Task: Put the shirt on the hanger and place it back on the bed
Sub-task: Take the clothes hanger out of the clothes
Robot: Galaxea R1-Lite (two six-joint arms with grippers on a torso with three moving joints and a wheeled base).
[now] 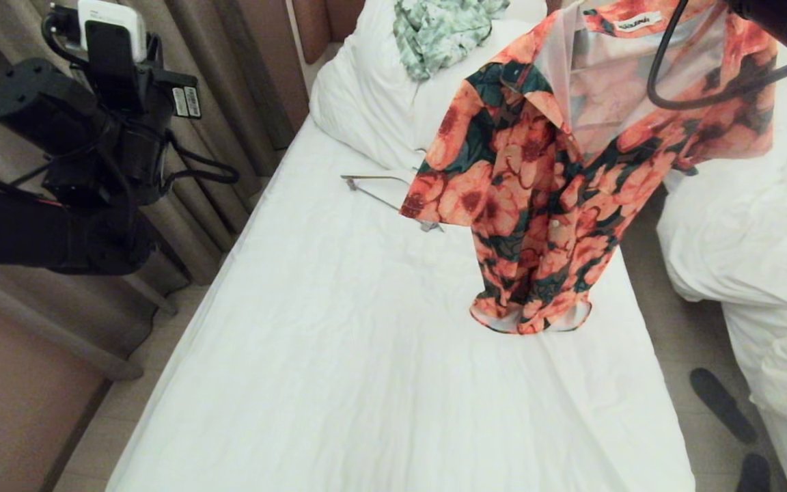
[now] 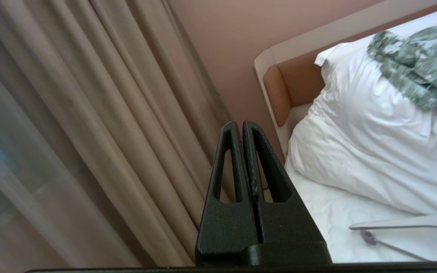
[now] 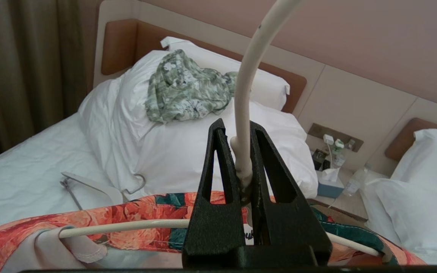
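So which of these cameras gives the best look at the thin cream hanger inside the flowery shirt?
The right wrist view: the right gripper is shut on the hanger at its neck, with an arm inside the shirt and the hook curving up. The head view shows only the shirt hanging above the bed, hanger hidden. The left wrist view shows neither.

A crumpled pale green leaf-print garment (image 1: 443,31) lies heaped on the big white pillows (image 1: 366,102). Below the pillows, a thicker grey-white hanger with a metal hook (image 1: 383,198) lies flat. Long beige pleated curtains (image 1: 229,82) hang along one side. Behind the pillows stands a tan padded headboard (image 3: 123,45) against a dusty pink wall (image 3: 355,45). On the other side sits a second bed with a puffy white duvet (image 1: 755,239); between the two, a blue tissue box (image 3: 330,185) stands beside what may be a clear plastic bottle (image 3: 353,184). Two dark slippers (image 1: 721,403) lie on the floor.
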